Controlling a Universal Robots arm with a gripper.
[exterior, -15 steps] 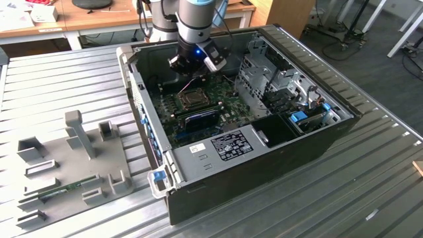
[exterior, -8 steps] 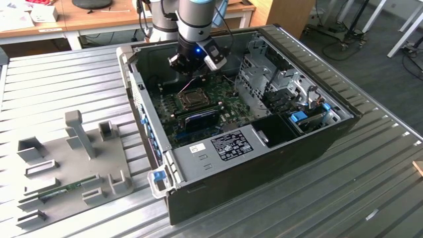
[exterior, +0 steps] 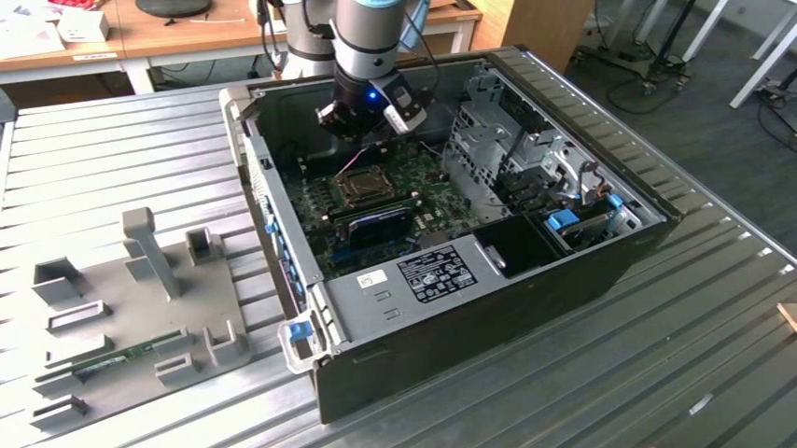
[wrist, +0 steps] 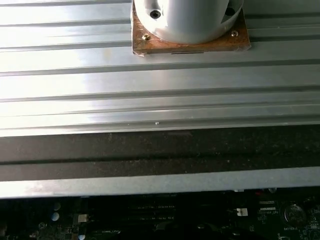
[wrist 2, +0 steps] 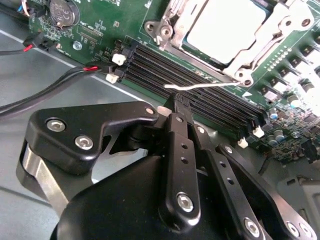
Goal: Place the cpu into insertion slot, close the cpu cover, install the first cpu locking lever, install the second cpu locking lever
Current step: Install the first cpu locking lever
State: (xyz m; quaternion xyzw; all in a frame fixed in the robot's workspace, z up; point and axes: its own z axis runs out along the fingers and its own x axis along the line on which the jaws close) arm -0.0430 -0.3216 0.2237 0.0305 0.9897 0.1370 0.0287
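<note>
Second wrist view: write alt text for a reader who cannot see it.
The black gripper is in the foreground, its tip close beside a thin silvery locking lever that lies across the black memory slots of a green motherboard. Beyond, the cpu sits in the insertion slot with the silvery cpu cover framing it.

open computer case lies on its side on the ribbed metal worktop, green motherboard facing up. grey fixture plate sits at the exterior view's left, apart from the case. in the second wrist view: black memory slots, a coin battery, red-and-black cables.
</note>
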